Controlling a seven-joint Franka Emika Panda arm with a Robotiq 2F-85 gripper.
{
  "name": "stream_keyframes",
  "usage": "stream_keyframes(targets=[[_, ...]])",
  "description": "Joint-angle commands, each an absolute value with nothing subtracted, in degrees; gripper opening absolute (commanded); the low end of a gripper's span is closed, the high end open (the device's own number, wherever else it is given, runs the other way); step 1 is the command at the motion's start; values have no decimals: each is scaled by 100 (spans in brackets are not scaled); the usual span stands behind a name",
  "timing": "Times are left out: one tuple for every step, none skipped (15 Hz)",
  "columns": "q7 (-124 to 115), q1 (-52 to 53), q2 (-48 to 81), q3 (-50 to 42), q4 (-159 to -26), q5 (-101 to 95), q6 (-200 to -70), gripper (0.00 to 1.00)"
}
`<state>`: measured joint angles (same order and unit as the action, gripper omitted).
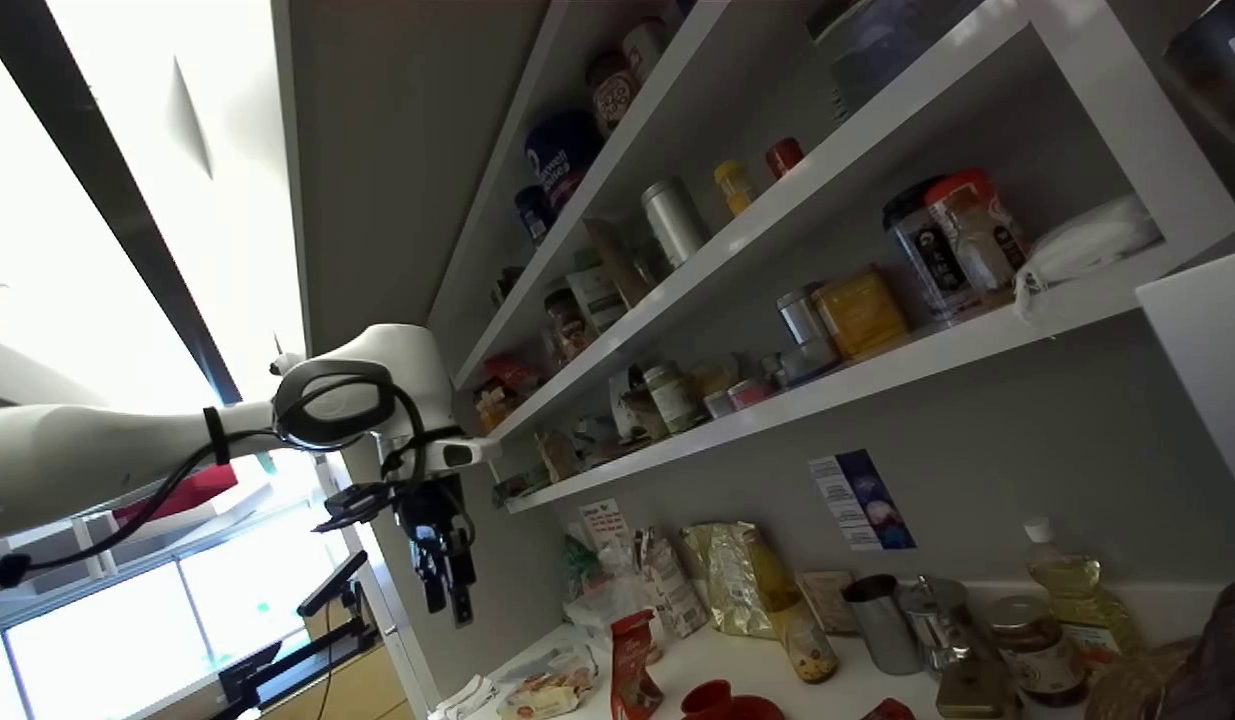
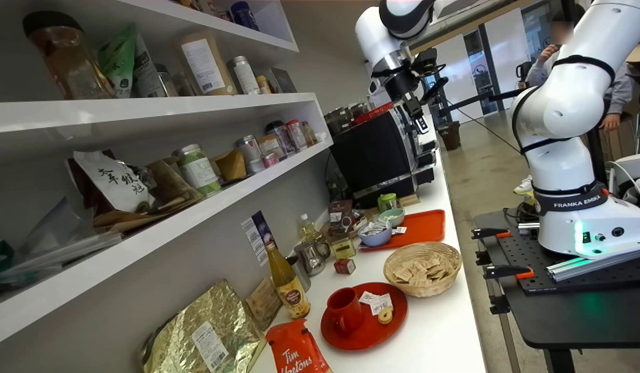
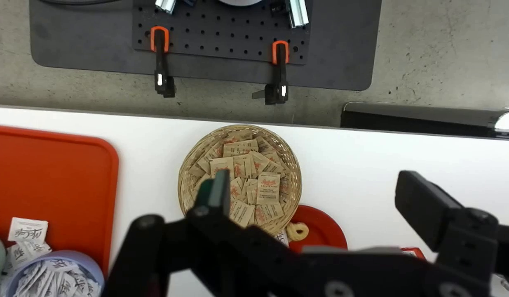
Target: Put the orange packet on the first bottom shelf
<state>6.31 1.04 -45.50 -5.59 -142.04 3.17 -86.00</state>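
White counter (image 2: 428, 336) has the orange bag (image 2: 298, 346) down below the bottom shelf (image 2: 164, 230). Gripper (image 1: 449, 605) spread wide, empty; whole job's left imo.

Gleam met rough weave

The bottom shelf (image 2: 159, 234) looked smooth and glossy. The large bag (image 2: 208, 313) was crinkled, shiny foil; the orange packet (image 2: 299, 347) looked fairly smooth. The jug (image 2: 312, 259) was polished metal and the basket (image 3: 293, 165) rough wicker.

White glare at the windows (image 1: 87, 640), dim grey wall (image 1: 1027, 440)
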Motion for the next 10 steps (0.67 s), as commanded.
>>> stream_keyframes(targets=[[539, 137, -4525, -366, -14440, 585, -8773, 100], [633, 219, -4288, -360, -14476, 731, -8957, 100], [706, 288, -4098, -327, -14518, 854, -9072, 100], [756, 394, -3891, -258, -14593, 1018, -9242, 100], [830, 490, -3666, -202, -14635, 1145, -9436, 100], [917, 611, -3390, -123, -14682, 1267, -9701, 100], [1017, 728, -3048, -62, -14647, 1365, -9897, 100], [1159, 847, -2663, 9, -14574, 1428, -10135, 100], [1259, 944, -2364, 87, -14514, 1468, -10305, 100], [1360, 1046, -2060, 182, -14462, 1484, -10482, 100]])
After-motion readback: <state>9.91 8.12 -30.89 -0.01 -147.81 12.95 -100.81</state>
